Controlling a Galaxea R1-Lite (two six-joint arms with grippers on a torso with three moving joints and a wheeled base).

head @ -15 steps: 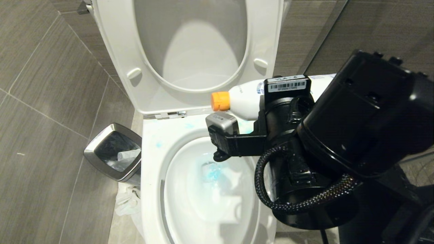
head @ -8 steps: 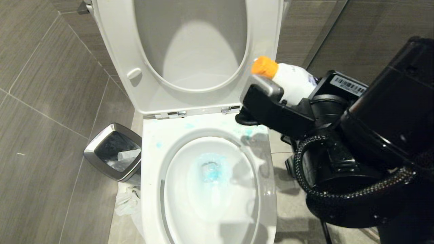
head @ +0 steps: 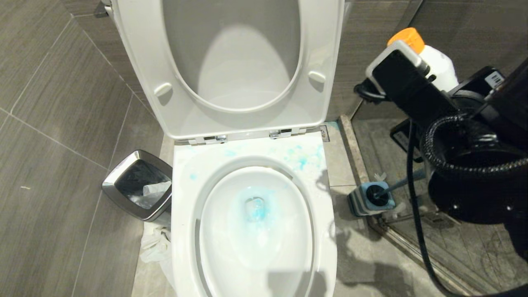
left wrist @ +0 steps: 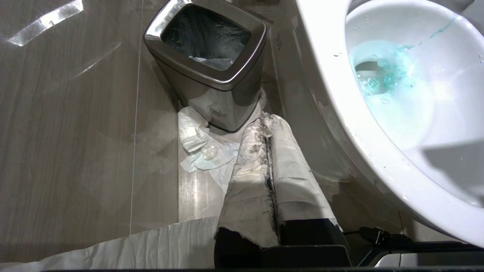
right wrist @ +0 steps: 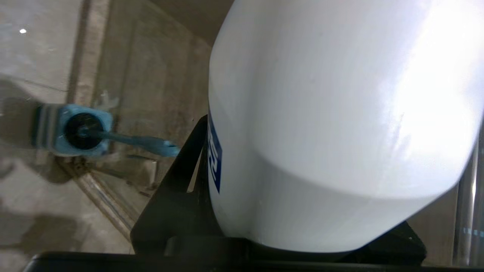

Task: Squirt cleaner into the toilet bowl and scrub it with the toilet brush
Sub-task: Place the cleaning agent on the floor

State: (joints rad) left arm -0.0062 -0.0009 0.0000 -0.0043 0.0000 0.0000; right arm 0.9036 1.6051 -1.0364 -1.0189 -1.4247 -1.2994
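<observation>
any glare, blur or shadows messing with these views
Right wrist view: bright glare on the white cleaner bottle filling the frame; the toilet brush in its holder looks motion-smeared. Left wrist view: floor reflection streak beside the bin. Head view: sharp, with the arm's shadow on the toilet bowl rim.

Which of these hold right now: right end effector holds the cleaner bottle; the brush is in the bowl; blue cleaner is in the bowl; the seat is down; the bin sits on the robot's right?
1. The right end effector grips the cleaner bottle. True.
2. The toilet brush is in the toilet bowl. False: it stands in its holder on the floor.
3. Blue cleaner lies in the bowl. True.
4. The seat is down. False: it is raised.
5. The bin sits on the robot's right. False: left.
</observation>
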